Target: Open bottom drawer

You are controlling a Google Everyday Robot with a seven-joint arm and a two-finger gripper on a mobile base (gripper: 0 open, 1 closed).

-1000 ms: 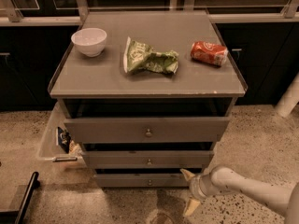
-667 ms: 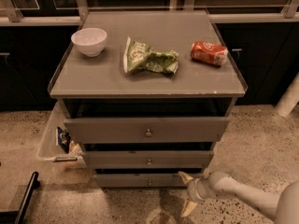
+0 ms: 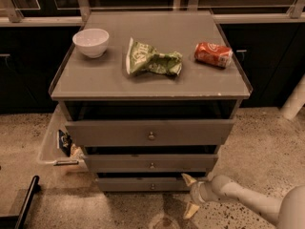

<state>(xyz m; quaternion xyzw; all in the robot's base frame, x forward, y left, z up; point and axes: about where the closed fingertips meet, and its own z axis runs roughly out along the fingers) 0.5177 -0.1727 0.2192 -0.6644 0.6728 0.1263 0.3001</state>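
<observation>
Bottom drawer [image 3: 128, 184]: lowest of 3 grey fronts, just above the floor, knob [image 3: 152, 186] at centre. Gripper [image 3: 189, 195] sits low beside its right end, fingers spread, nothing pinched. Judgement: arm kept low to line up with the knob; no grasp yet.

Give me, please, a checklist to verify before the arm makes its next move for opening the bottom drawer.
1. Target found: the bottom drawer is the lowest and slimmest front. Ok.
2. Its knob is in view, with nothing on it. Ok.
3. The pincer is at drawer height, by the right end of the front, fingers spread. Ok.
4. Pincer lined up on the knob: not ok, it sits to the right of it.
5. Pincer touching the drawer front: cannot tell.
6. Floor in front has room for the drawer to slide out: ok, the dim mark there is only a stain.
</observation>
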